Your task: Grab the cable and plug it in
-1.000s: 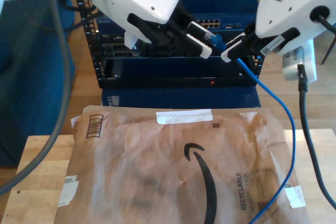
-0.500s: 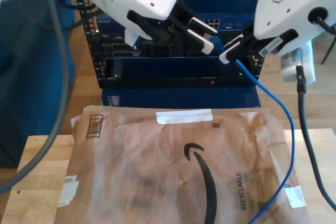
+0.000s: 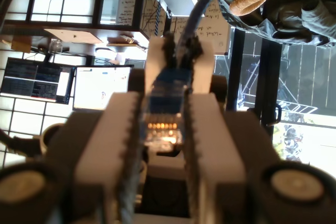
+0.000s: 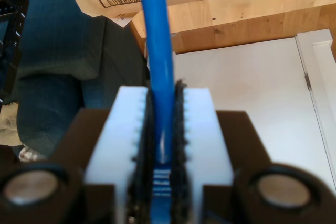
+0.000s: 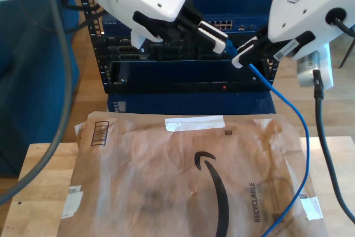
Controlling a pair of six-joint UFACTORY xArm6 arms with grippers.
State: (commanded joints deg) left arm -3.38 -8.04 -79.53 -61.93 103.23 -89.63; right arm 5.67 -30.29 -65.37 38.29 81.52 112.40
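Observation:
The cable [image 5: 302, 137] is thin and bright blue; it runs from the paper envelope up to my second gripper [image 5: 244, 56] at the exterior view's right. That gripper [image 4: 163, 95] is shut on the cable [image 4: 157, 51] a short way behind its end. My first gripper [image 5: 217, 33], at the exterior view's left, is shut on the translucent blue plug [image 3: 165, 124], whose gold contacts show between the pads. The cable [image 3: 202, 3] leaves the plug and passes through the other gripper's fingers [image 3: 157, 56] just beyond. Both grippers hang close together in front of the rack's port row [image 5: 224, 25].
A dark blue equipment rack [image 5: 166, 76] with a red light [image 5: 224, 87] stands behind the wooden table [image 5: 39, 165]. A large brown paper envelope [image 5: 188, 181] covers most of the tabletop. A thick black arm cable [image 5: 321, 120] hangs at the exterior view's right.
My first gripper has lifted the plug up and toward the rack's port row; the plug end is now hidden behind its fingers in the exterior view. My second gripper has barely moved.

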